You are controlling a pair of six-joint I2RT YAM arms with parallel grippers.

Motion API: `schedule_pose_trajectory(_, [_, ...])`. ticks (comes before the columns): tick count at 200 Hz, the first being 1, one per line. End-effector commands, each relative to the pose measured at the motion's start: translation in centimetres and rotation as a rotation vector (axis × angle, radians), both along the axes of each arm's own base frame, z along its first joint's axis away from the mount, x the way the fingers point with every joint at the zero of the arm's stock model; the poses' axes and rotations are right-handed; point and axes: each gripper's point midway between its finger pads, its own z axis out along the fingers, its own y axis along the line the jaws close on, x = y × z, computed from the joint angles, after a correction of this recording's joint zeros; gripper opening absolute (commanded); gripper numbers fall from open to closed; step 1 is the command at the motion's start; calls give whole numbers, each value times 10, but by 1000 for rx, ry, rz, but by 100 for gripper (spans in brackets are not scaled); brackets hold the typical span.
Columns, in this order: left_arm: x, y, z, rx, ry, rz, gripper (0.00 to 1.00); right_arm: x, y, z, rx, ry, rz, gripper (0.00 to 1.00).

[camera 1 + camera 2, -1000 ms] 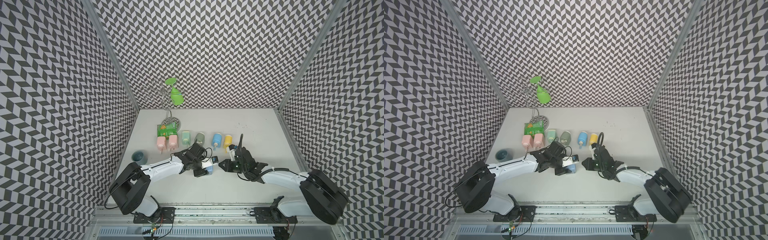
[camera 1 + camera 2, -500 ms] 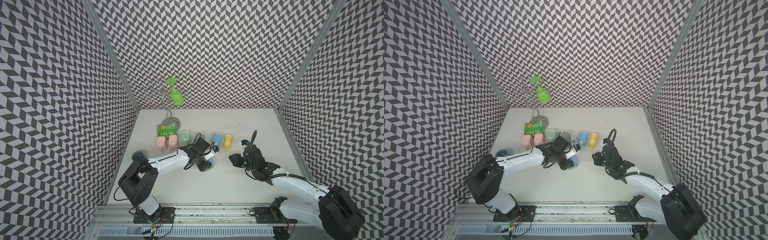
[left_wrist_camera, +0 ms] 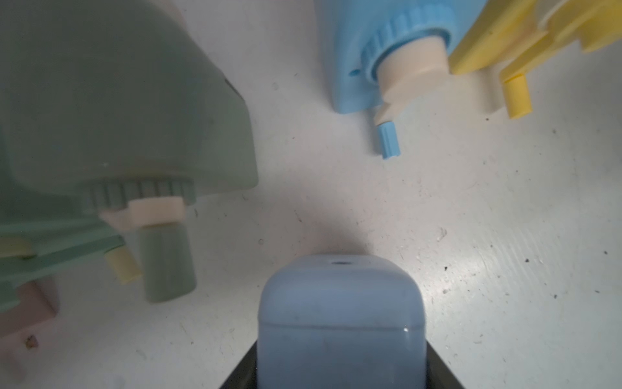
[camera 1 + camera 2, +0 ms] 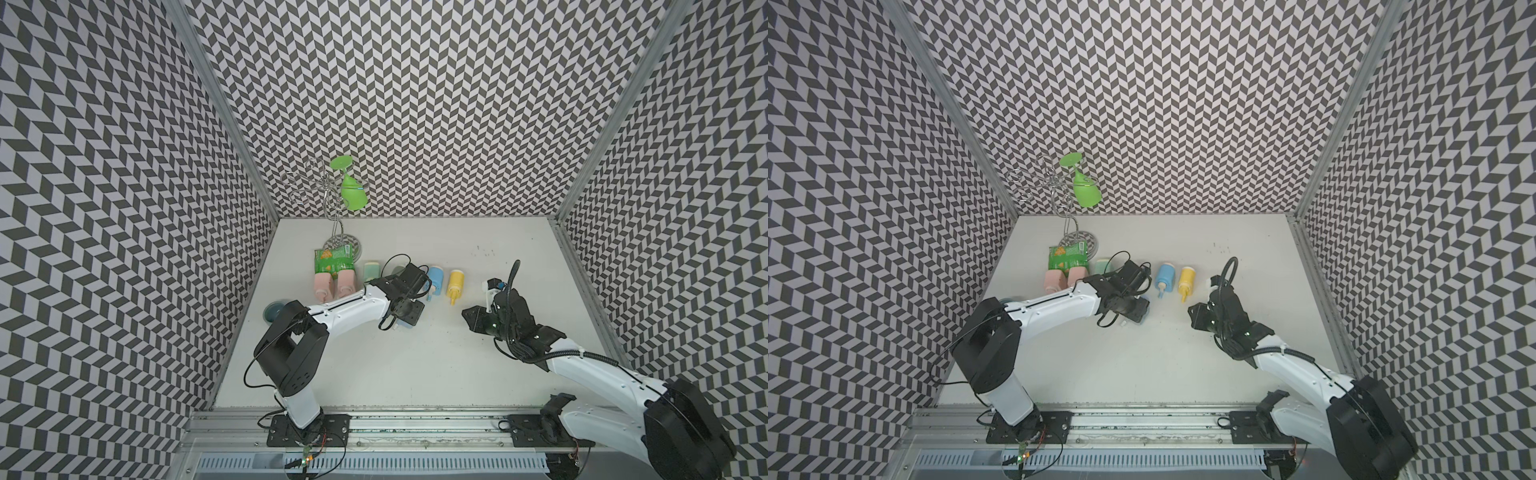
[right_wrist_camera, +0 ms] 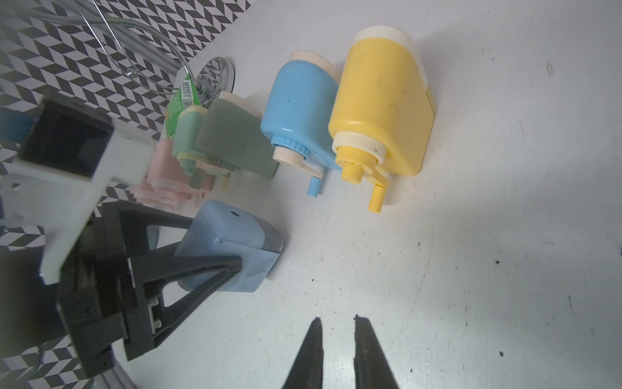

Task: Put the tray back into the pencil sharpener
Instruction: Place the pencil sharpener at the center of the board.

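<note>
Black tapered tips of the right claw (image 5: 336,323) are seen nearest, set a narrow gap apart with nothing between them. They hover over bare desk (image 5: 471,269), well short of the blue crank sharpener (image 5: 299,104) and off to its right.

Closer to that landmark, just in front of its crank, the pale blue box sharpener (image 3: 340,303) is pinched across its sides by the left claw (image 5: 215,242). Whether it rests on the desk or hangs just above it cannot be told. A greyish translucent tray (image 5: 271,244) is seen in the side of the body turned towards the right claw. It is judged to be seated or nearly so, though flushness cannot be made out.

Just right of the landmark a yellow crank sharpener (image 5: 380,101) is laid, and just left of it a grey-green one (image 5: 235,134). Further left and behind, a green snack packet (image 4: 332,259) is found. Farthest back is a wire rack (image 4: 328,195) from which a green glass (image 4: 353,193) is hung.

If the tray is only partly home, it could be shaken loose when the body is tilted or released. An off-axis push from the right claw could jam the tray. Such a push could also slide the smooth body out of its side grip, or drive it into the landmark's crank close behind.
</note>
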Motion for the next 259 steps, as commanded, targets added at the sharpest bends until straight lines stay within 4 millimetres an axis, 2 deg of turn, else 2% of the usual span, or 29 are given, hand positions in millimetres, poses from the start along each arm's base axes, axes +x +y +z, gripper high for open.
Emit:
schedule_pose_trajectory(1, [7,5,12,-53,-15,177,35,3,-4,5,1,-37,-8,19])
schedule_pose_trajectory(42, [6,-7,32,-121,-74,233,35,5,-15,6,-10,-45,-30,19])
schedule_pose_trajectory(69, [3,-14,34,-127,-83,269,39,9,-26,8,-20,-52,-55,19])
schedule_pose_trajectory(112, [-1,-19,35,-149,-95,357,45,11,-32,14,-23,-66,-67,19])
schedule_pose_trajectory(199, [-7,-32,0,-73,-51,394,56,11,-32,17,-26,-69,-62,19])
schedule_pose_trajectory(210, [-7,-32,-3,-66,-49,396,59,11,-32,17,-29,-68,-57,19])
schedule_pose_trajectory(229, [-7,-32,-4,-59,-50,396,71,11,-33,17,-38,-69,-56,22])
schedule_pose_trajectory(259, [-6,-31,3,-71,-66,394,89,10,-31,22,-54,-82,-28,36])
